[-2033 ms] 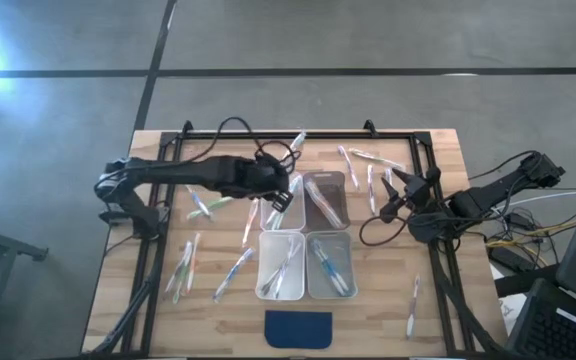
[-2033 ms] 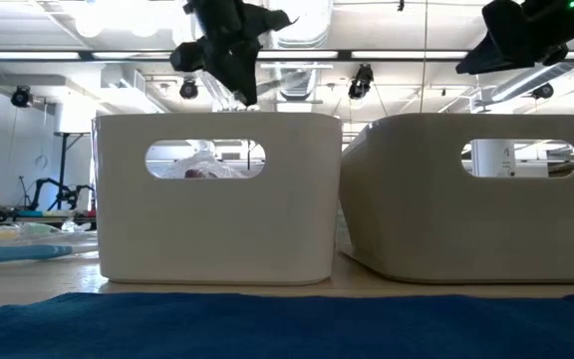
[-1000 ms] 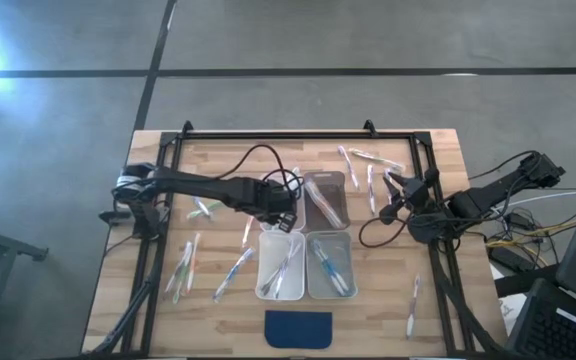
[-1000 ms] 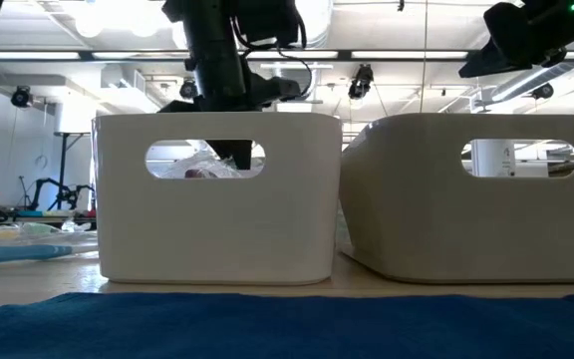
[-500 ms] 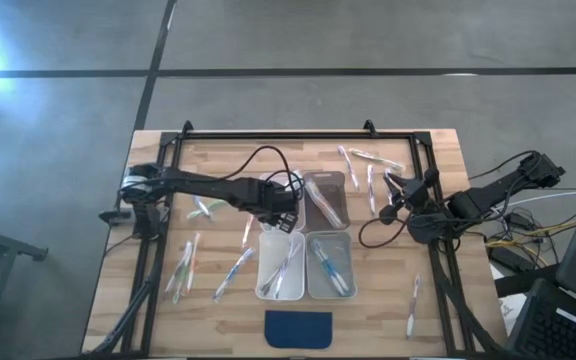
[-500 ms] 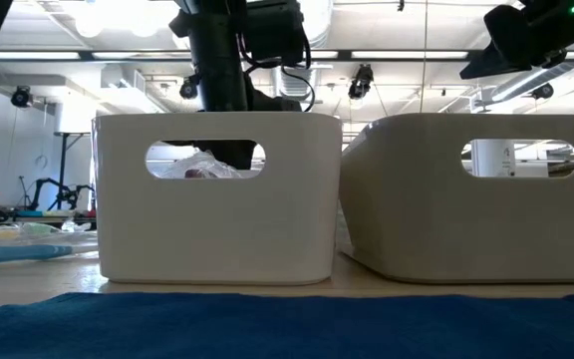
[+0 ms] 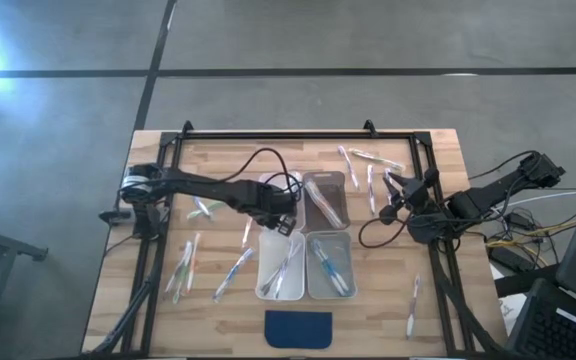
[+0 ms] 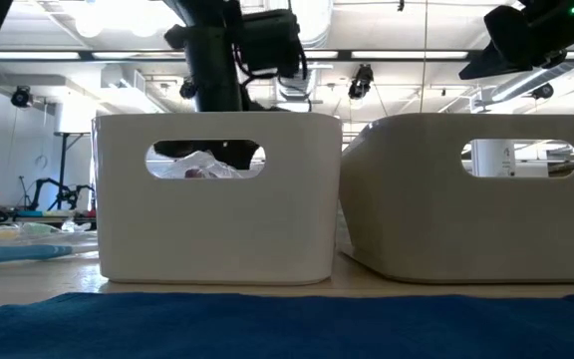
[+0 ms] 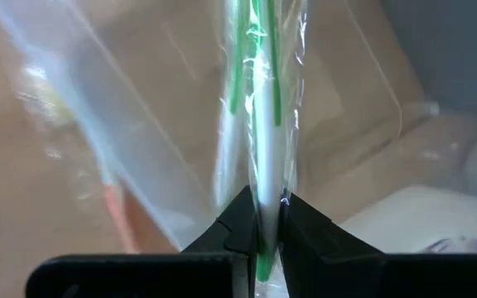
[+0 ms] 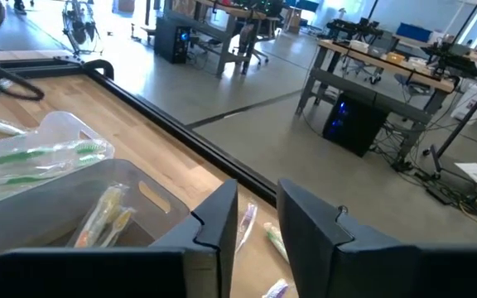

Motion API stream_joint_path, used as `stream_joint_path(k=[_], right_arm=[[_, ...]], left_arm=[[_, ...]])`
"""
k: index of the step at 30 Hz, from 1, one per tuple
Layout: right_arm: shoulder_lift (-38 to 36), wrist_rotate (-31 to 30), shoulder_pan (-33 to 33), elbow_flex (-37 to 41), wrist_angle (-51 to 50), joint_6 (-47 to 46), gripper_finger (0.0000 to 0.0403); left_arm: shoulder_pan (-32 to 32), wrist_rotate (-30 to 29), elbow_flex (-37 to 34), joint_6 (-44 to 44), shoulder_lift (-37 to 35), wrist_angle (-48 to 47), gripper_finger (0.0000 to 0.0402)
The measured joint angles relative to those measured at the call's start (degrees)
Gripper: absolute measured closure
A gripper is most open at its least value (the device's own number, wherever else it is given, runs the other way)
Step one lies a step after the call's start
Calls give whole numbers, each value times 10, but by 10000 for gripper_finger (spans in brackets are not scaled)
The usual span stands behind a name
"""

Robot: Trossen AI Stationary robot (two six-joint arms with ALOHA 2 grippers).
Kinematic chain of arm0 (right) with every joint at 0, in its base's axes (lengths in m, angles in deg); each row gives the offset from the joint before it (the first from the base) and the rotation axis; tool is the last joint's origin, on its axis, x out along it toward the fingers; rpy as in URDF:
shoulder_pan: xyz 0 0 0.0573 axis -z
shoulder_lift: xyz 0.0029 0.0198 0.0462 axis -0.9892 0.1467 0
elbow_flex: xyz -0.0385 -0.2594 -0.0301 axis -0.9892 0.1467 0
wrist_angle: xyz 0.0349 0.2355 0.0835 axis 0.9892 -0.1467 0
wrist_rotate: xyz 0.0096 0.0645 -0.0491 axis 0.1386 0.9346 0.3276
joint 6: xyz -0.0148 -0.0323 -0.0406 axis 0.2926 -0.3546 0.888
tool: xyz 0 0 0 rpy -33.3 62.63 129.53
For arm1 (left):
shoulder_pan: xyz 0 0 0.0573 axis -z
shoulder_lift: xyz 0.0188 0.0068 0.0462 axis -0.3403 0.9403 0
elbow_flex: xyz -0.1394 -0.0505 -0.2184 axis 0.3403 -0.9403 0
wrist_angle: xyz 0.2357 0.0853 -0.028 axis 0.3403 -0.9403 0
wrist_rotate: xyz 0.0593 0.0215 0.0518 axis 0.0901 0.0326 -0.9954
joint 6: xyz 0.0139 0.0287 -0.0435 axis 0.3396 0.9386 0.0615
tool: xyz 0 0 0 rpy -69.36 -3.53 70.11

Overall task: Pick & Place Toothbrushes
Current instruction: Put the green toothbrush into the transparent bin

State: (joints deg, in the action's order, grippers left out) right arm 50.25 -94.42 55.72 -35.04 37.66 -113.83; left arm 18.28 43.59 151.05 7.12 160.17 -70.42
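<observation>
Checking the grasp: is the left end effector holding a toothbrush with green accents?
Yes, the left end effector is closed on a wrapped toothbrush with green accents.

Green-and-white toothbrush in clear wrapper [image 9: 259, 124] between black left gripper [image 9: 259, 228] fingers; translucent whitish plastic bins [image 7: 305, 243]; light wood-grain table [image 7: 218, 310]; dark blue flat pad [image 7: 299, 328].

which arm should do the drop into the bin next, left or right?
Left. The left gripper is shut on a green toothbrush and sits at the bins, so it probably only needs to release. The right gripper is open, empty, off beside the bins.
</observation>
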Motion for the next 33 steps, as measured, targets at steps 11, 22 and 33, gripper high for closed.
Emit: stream_joint_path(k=[11,22,33], right_arm=[[0,-1,0,0,0,0,288],[0,-1,0,0,0,0,271],[0,-1,0,0,1,0,259]], left_arm=[[-15,30,-60,16,0,73,367],[-16,29,-57,36,0,82,323],[-16,32,-57,43,-1,83,263]])
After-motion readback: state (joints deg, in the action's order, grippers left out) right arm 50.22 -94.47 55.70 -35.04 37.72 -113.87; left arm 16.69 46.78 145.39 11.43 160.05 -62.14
